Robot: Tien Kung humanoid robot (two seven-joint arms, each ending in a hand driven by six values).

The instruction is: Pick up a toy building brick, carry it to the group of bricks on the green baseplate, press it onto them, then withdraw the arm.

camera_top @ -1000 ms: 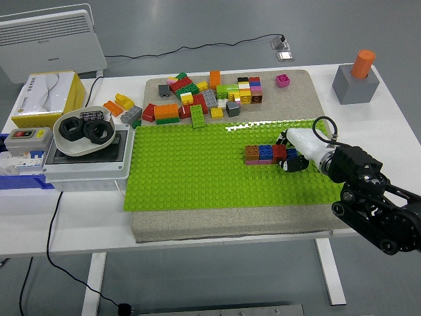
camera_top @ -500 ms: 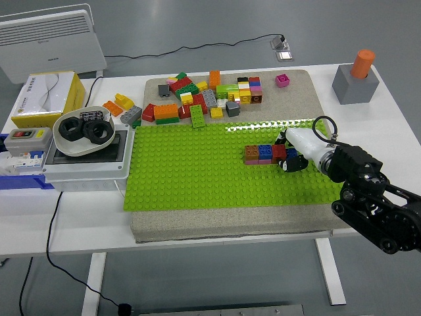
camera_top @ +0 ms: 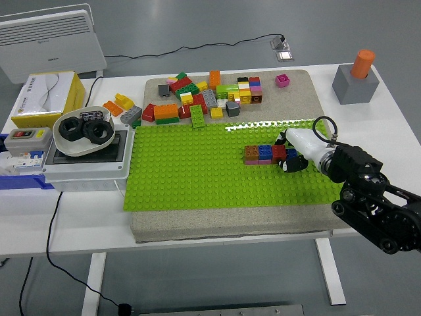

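The right hand [camera_top: 294, 157] is reaching in from the lower right of the frame and resting at the right end of the row of bricks [camera_top: 266, 154] on the green baseplate [camera_top: 197, 174], right of center. Its dark fingers [camera_top: 289, 164] are curling down against the row's right end, where a blue brick [camera_top: 291, 153] is sitting beside a red one; whether the fingers are actually pinching that brick or only pressing on it cannot be told from this view. The row is running brown, blue and red from left to right, over a pink layer. A loose pile of bricks [camera_top: 197, 99] is lying on the beige mat [camera_top: 299, 92] above the baseplate, in the upper middle of the frame, well apart from the hand. A white table [camera_top: 395, 112] is bearing everything
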